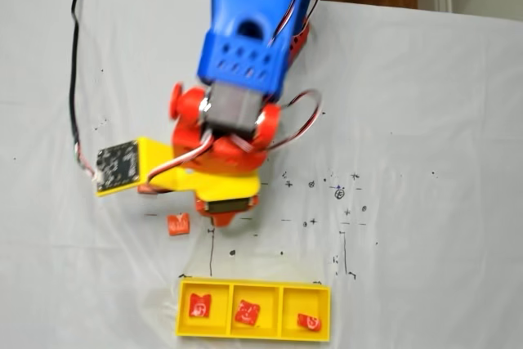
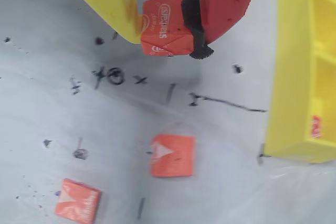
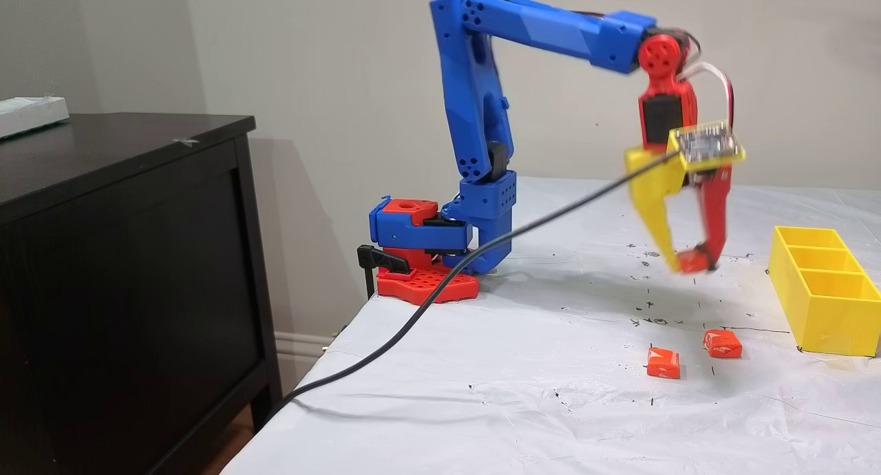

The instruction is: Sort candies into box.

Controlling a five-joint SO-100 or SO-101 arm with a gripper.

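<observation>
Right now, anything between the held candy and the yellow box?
No object: bare marked table cover lies between the held candy and the box in the wrist view.

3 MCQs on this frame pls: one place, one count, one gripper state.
1. Where is the bright yellow three-compartment plastic tray in the side fixed view?
A. right of the gripper
B. behind the arm base
C. on the dark cabinet

2. How many small red wrapped candies sit in the tray?
A. one
B. three
C. five

3. The yellow-and-red gripper is:
A. open, empty
B. shut on a red square wrapped candy
C. shut, empty

Answers: 1 A, tray stands at the right edge; 2 B, one per compartment from above; 3 B, wrist view shows the candy pinched.
</observation>
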